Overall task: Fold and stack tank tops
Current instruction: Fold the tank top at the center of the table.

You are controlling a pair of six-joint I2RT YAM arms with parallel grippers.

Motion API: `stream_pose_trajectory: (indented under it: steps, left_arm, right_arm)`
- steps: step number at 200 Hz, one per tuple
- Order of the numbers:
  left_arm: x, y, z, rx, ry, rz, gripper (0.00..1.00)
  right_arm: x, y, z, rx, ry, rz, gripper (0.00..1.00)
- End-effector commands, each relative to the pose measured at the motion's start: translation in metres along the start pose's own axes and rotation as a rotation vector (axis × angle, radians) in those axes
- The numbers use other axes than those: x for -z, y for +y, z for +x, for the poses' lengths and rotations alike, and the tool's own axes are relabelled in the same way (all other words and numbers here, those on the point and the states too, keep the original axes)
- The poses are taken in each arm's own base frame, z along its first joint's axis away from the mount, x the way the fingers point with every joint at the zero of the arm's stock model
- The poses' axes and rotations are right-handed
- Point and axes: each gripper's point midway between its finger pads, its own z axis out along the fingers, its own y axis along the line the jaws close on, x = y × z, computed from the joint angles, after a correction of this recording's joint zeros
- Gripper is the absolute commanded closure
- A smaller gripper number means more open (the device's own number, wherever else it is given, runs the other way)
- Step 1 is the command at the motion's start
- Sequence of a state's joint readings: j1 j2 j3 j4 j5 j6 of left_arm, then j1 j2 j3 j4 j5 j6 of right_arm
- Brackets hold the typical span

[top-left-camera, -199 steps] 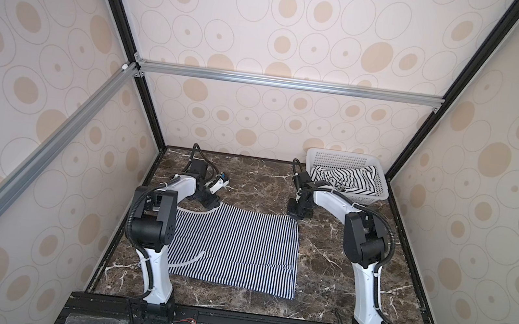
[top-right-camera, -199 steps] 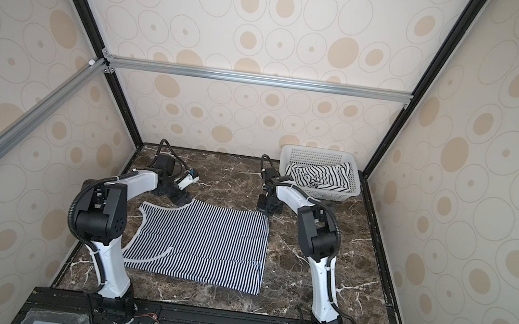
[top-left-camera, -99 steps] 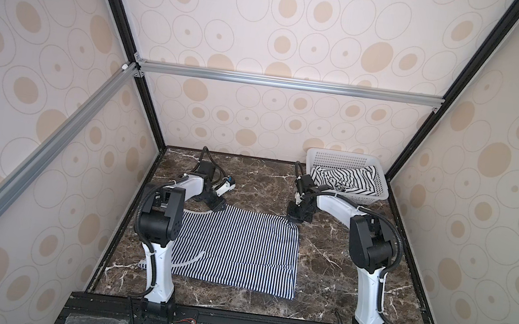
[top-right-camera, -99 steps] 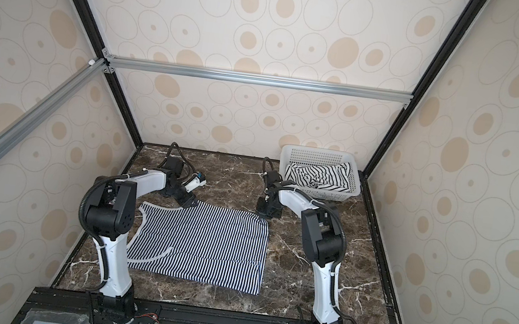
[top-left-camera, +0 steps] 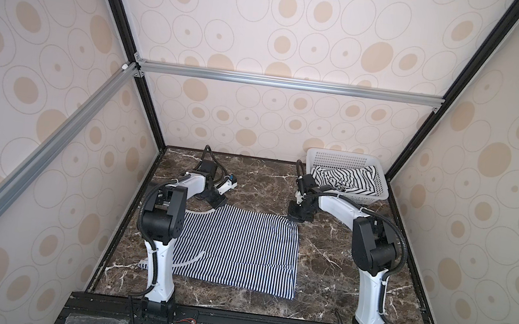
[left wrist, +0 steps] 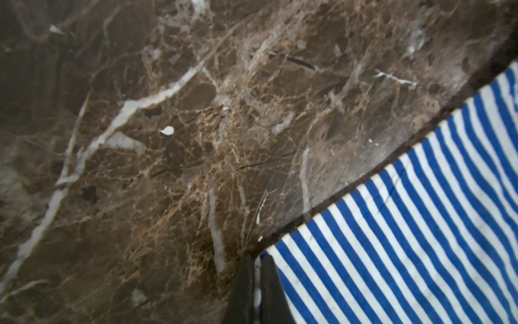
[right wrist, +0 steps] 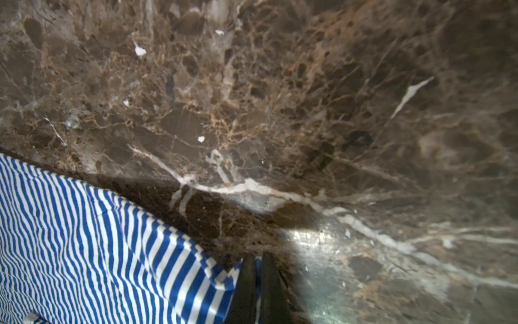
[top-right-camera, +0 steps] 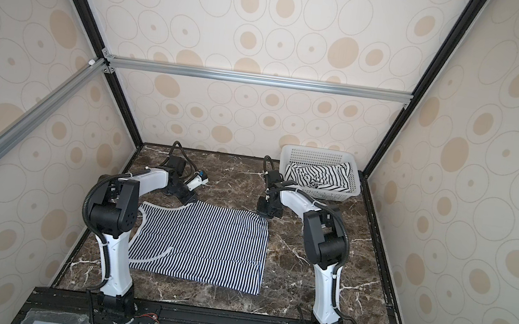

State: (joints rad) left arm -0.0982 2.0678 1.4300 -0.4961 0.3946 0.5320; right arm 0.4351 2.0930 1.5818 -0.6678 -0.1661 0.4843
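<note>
Top views are both showing the narrow-striped tank top (top-left-camera: 237,245) lying spread flat on the dark marble table (top-left-camera: 340,265), between the two arms. Its white-trimmed neckline and straps are pointing toward the left arm's side, and its straight hem toward the right arm's side. The left gripper (top-left-camera: 216,202) is reaching down at the far corner on the strap side, and the right gripper (top-left-camera: 296,216) is sitting at the far corner of the hem, both low at the cloth's far edge.

In the left wrist view the left gripper (left wrist: 255,262) is showing its two dark fingers drawn nearly together, with a sliver of pale cloth between them. They are right at a corner of the narrow-striped tank top (left wrist: 420,224), and the gripper is pinching that corner.

In the right wrist view the right gripper (right wrist: 257,261) is likewise clamping down on the narrow-striped tank top (right wrist: 84,238). A thin strip of blue fabric is showing between the fingers, and the corner is curling up off the marble beside them.

The wide-striped tank top (top-left-camera: 344,181) is lying crumpled inside the white perforated basket (top-left-camera: 347,156). The basket is standing in the far right corner of the table, well apart from the spread top.
</note>
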Motion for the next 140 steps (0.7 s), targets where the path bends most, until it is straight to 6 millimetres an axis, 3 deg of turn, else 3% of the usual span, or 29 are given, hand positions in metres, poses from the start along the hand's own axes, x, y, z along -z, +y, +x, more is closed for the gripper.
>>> stream_pose_trajectory:
  steps: [1, 55, 140]
  left_arm:
    - [0.021, -0.011, -0.002, -0.041, -0.007, 0.0, 0.97]
    - [0.05, -0.025, 0.0, -0.074, -0.066, -0.032, 0.98]
    - [0.085, -0.042, 0.006, -0.112, -0.113, -0.077, 0.97]
  right_arm:
    - [0.021, -0.006, -0.002, 0.029, -0.05, 0.031, 1.0]
    - [0.039, -0.001, 0.002, 0.056, -0.101, -0.014, 1.0]
    - [0.063, 0.007, 0.037, 0.111, -0.13, -0.044, 0.99]
